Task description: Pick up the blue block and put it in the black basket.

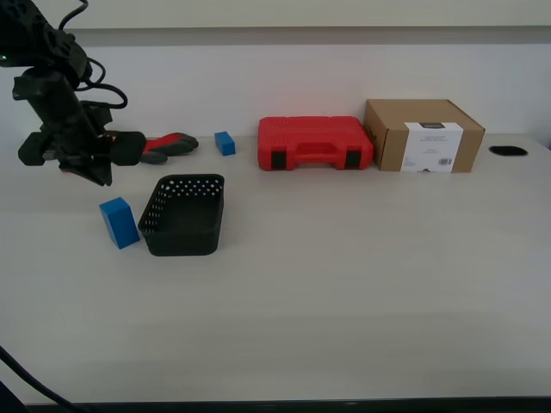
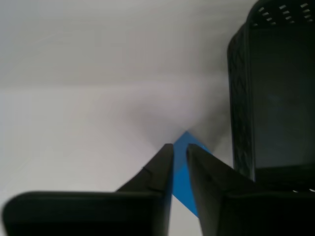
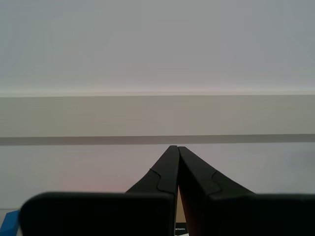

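Blue block stands on the table just left of the black basket in the exterior view, near that view's left side. The first gripper hangs above the block, its jaws narrowed to a slim gap and holding nothing; through the gap the block shows, with the basket close beside it. The second gripper faces the wall with its jaws pressed together, empty.

The likely trouble: jaws this narrow would land on top of the block instead of straddling it, tipping it or shoving it against the basket wall. Being so near the basket, one finger may also catch its rim.

Counted: two blue blocks, the larger one and a smaller cube far back; one basket; one red case; one cardboard box; one red-and-grey tool.
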